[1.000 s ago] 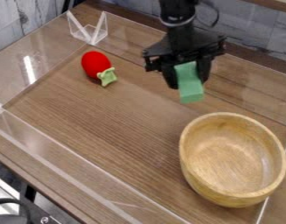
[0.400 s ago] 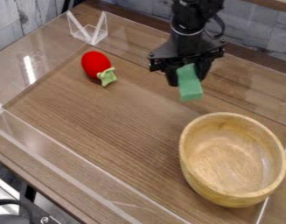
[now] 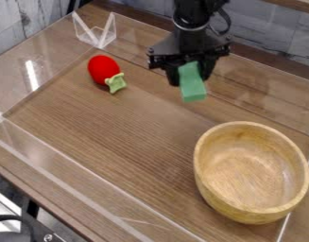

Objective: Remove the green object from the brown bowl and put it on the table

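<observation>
Evidently the tool (image 3: 191, 62) is clamped on the green block (image 3: 192, 81), apparently to carry it from the bowl (image 3: 251, 172) toward the counter's (image 3: 116, 142) far edge.

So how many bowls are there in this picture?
1: the brown bowl, at the lower right of the table. No other shows, though the arm could hide something behind it.

A single camera looks steeply down on the wooden desk (image 3: 106, 142) from above one side, facing the robot arm (image 3: 195, 24) at the top edge. It sits near enough that the bowl (image 3: 251, 172) fills the lower right.
</observation>
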Robot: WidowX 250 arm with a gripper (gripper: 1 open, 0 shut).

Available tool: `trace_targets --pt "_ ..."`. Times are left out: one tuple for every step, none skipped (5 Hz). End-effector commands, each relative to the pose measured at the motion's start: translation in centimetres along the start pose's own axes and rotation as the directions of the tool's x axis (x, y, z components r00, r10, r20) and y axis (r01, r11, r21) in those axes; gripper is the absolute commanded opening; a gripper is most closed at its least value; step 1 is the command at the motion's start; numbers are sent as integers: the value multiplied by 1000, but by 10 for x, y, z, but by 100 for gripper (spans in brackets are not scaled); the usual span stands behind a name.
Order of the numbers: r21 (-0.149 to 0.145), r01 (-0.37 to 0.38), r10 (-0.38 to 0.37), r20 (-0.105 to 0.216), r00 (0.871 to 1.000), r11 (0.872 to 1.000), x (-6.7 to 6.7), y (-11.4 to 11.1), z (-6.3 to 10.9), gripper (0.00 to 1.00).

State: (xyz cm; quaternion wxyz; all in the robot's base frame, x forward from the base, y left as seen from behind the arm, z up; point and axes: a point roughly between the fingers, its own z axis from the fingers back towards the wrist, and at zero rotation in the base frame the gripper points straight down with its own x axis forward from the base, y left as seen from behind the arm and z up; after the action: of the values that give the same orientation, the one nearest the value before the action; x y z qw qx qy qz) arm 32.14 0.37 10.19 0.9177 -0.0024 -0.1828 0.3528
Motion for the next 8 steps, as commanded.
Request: trace_targets --pt "-11 -15 15 43 999 1000 2 1 24 0" --pt "17 -23 23 47 999 1000 -4 3 32 0" --pt "19 49 -50 35 998 999 -14 -6 25 0" --pt "33 121 -122 19 992 992 -21 -13 14 0" --pt "58 97 -98 13 995 994 -36 -2 7 0" --pt "46 158 -158 -5 987 986 -46 13 0 0" --pt "43 209 -208 -22 978 977 -52 23 -3 0" --pt "51 232 -230 -37 972 971 -53 32 -7 0"
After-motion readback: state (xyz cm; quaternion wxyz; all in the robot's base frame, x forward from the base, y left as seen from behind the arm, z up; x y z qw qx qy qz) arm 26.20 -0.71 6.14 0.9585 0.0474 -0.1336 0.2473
